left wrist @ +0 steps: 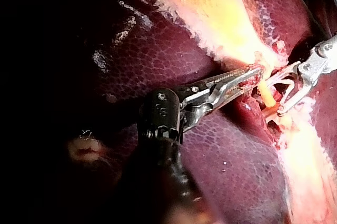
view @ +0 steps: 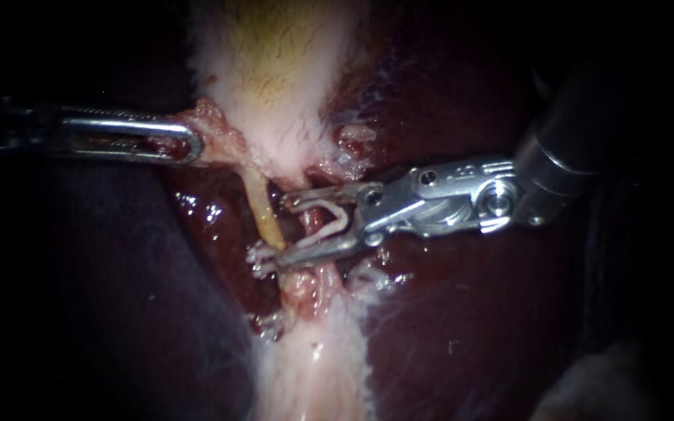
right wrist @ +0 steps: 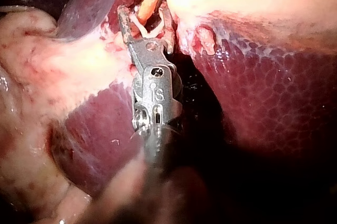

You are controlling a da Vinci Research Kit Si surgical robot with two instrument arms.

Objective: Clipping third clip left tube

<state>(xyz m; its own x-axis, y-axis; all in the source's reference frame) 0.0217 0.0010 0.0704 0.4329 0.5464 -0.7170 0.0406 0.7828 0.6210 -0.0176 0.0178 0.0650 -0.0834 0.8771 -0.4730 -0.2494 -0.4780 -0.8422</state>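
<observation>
Starting nearest: noting a pale band point(view: 313, 378) running near to far down the middle, with dark liver point(view: 470, 327) on both sides. Spotting a nearer lump point(view: 268, 323) and a farther lump point(view: 257, 263) on it, both whitish. Possibly clips already on, but too small for calling.

Moving farther: watching the right instrument point(view: 282, 231) reaching in from the right, jaws standing wide apart and carrying an open clip point(view: 343, 217) seated between them. Finding the left tube point(view: 261, 204), a thin yellow strand, slanting from far left to near right and crossing just at the jaw tips, not deep in the mouth. Noting a pinker strand point(view: 315, 226) showing between the jaws, right of the tube. Judging the wide stance as meant for straddling the tube before squeezing, and more reach leftward as needed for seating the tube in the clip.

Farther left: seeing the left instrument point(view: 195, 146) coming in from the left, jaws closed on tissue point(view: 214, 125) at the gallbladder's near end. Reading this hold as stretching the tube taut and clear of the liver, exposing it for the clip.

Farthest: noting the gallbladder point(view: 274, 47), pale and yellowish.
</observation>
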